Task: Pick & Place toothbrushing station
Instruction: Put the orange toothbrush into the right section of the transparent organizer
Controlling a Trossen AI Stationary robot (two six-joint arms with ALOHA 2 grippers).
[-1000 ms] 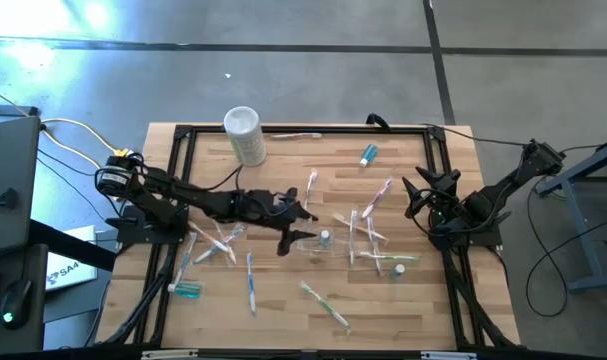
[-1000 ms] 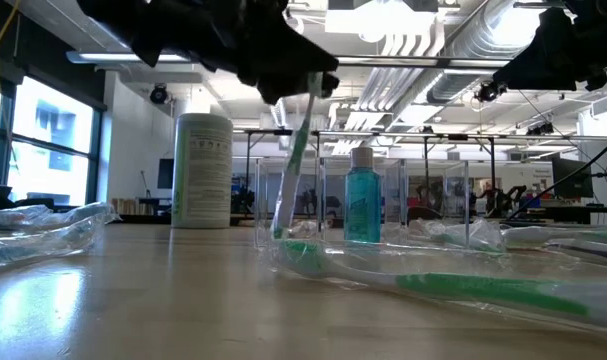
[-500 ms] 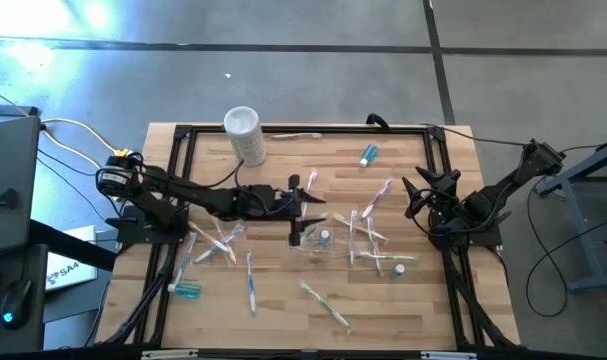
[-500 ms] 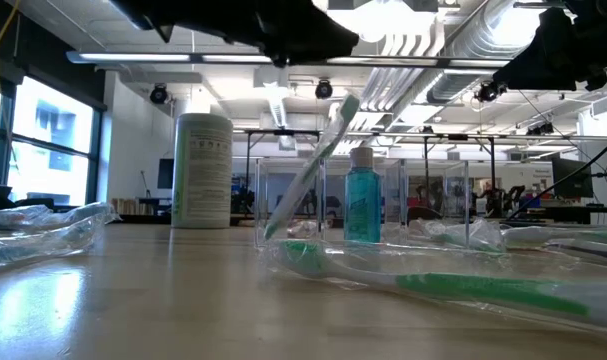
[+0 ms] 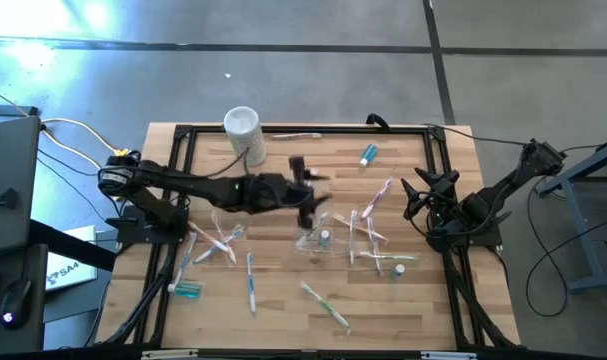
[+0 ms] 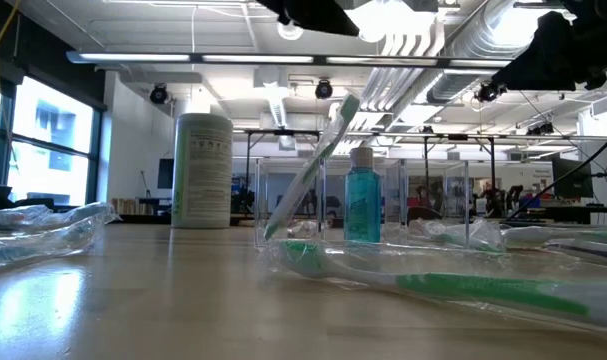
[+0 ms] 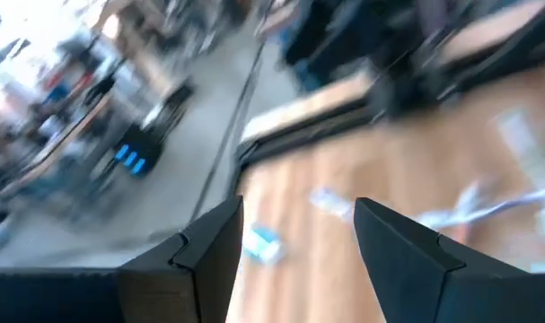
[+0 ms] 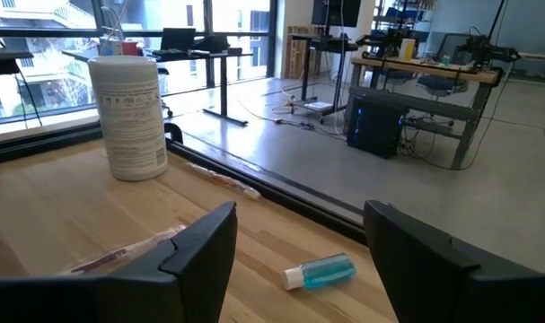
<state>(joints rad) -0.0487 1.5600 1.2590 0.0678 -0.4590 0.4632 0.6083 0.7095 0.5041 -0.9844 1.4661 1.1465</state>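
Risk: green brush (image 6: 308,165) leans steeply out of the cup (image 6: 288,205) at mid-worktop beside the paste (image 6: 362,205), so the empty, spread left end effector (image 5: 305,188) now rising well clear could tip it if it comes back down; right end effector (image 5: 423,192), also spread, waits at right.

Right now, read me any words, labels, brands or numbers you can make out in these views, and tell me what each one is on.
"SA": on a white sheet lying off the table's left edge; the letters after it are too small to read.
White cylinder: rows of printed text, too small to read.
Teal toothpaste tube: label print too blurred to read.
Nothing else legible.
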